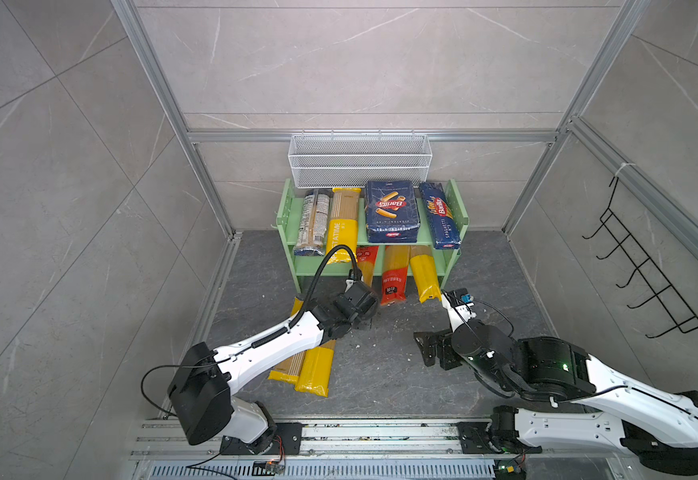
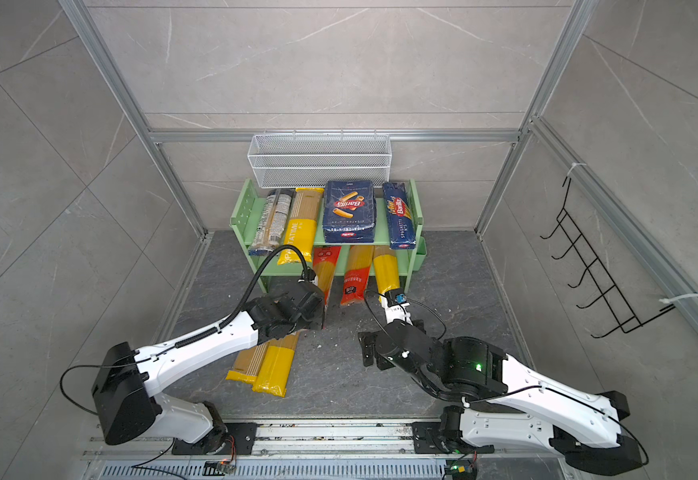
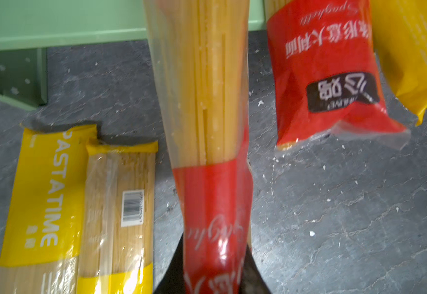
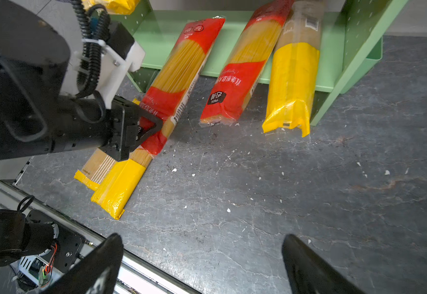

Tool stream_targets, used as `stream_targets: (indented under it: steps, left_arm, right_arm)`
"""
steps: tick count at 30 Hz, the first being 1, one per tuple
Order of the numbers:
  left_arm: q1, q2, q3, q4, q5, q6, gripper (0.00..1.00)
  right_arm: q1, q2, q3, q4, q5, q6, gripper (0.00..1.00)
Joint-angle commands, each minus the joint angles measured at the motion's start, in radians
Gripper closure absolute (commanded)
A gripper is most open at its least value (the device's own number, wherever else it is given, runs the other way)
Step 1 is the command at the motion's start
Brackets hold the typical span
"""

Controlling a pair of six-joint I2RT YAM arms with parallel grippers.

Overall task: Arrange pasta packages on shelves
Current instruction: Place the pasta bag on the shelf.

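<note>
My right fingers (image 4: 306,267) stand wide apart with nothing between them, hanging well above the dark table (image 4: 283,178). A little farther out, partly under my left arm, 2 long packs lie flat on the table, side by side and touching: a yellow pack (image 1: 316,372) and a part-clear pack (image 1: 286,365) with yellow ends. Just past them my left fingers (image 4: 148,127) are clamped on the near end of a red spaghetti pack (image 4: 179,66), which slopes up so that its far end lies on the lower board of the green shelves (image 1: 286,216). To its right, 2 more packs rest on that same board and jut out past its front edge, tilted down toward the table: another red pack (image 1: 394,282) and a yellow-ended pack (image 1: 424,274). Whether their near ends touch the table, I cannot tell. On the upper board 4 packs lie in a row, from left to right a clear brownish bag (image 1: 312,220), a yellow Pasta Time pack (image 1: 341,232), a wide blue Barilla pack (image 1: 391,210) and a narrow blue Barilla pack (image 1: 441,216). Behind the shelves, a white mesh basket (image 1: 360,160) hangs on the back wall.
</note>
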Motion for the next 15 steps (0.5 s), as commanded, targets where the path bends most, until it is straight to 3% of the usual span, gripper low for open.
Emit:
stream_targets:
  steps: [1,15]
  left_arm:
    - [0.045,0.036,0.108,0.158,-0.041,0.075,1.0]
    - [0.122,0.272,0.359,0.164,0.046,0.152,1.0]
  right_arm:
    - [-0.003,-0.022,0.035,-0.07,0.064,-0.012,0.0]
    - [-0.004,-0.042,0.067,-0.183,0.151,0.03,0.0]
